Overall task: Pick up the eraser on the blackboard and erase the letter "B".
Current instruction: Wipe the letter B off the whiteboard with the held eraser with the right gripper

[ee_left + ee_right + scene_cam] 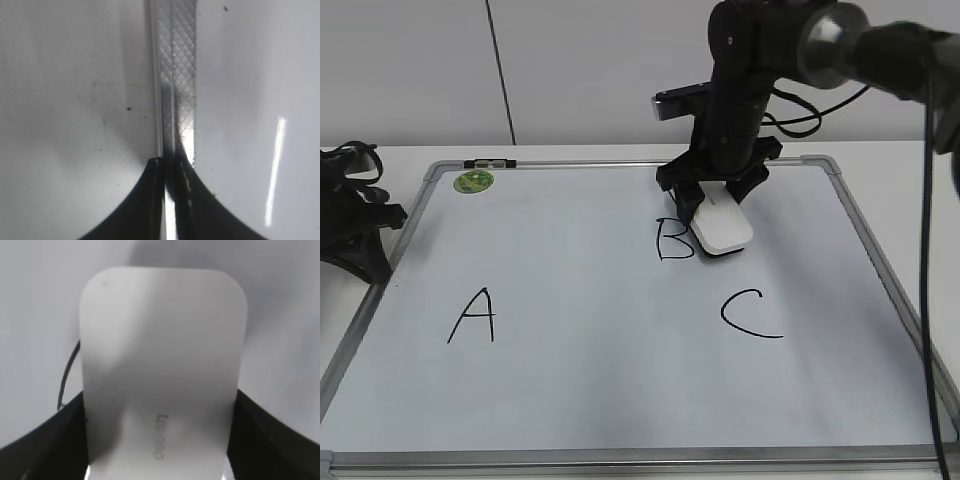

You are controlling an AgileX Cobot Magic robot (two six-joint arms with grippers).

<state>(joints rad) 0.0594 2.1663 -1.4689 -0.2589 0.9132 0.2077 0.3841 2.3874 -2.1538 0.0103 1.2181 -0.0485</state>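
Note:
The blackboard (pixel 620 400) is a white dry-erase board with a grey frame, lying flat. The eraser (pixel 722 229) is a white rounded block, held on the board just right of the letter "B" (pixel 670 240) and touching its right edge. My right gripper (pixel 713 200) is shut on the eraser, which fills the right wrist view (pixel 160 365) between both fingers; a thin black stroke (pixel 67 375) shows at its left. My left gripper (pixel 365 255) rests off the board's left edge; its fingers (pixel 170 167) are shut over the grey frame (pixel 177 75).
A black "A" (pixel 473 316) is at the board's left and a black "C" (pixel 750 314) at the right front. A round green sticker (pixel 474 181) sits at the board's back left corner. A black cable (pixel 927 250) hangs at the right.

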